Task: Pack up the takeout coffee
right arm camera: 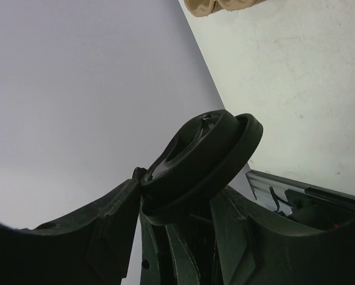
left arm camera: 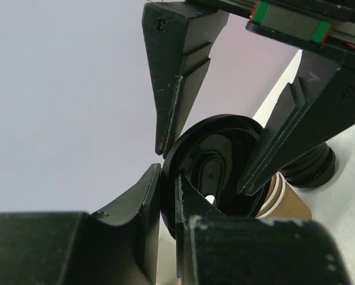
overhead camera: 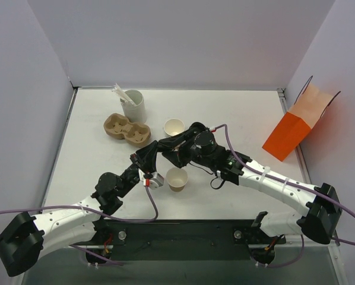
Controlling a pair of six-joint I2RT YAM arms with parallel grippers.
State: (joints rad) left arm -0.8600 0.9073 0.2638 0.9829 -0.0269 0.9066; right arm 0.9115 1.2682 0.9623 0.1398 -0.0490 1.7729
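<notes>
Heads up, your takeout coffee cup (overhead camera: 177, 178) is standing lidless on the table (overhead camera: 243, 113), and both claws meet just past the cup's far side with one black lid (left arm camera: 219, 142) between them. Your left gripper (left arm camera: 167, 175) is pinched nearly together on the lid's rim. Your right gripper (left arm camera: 204, 171) is at the lid's edge, jaws half open, and I can't tell if it's actually squeezing.

Black lid (left arm camera: 216, 133) partly behind jaws, tan cup (left arm camera: 295, 209) mostly behind it, carrier (right arm camera: 219, 5) cut by top edge
</notes>
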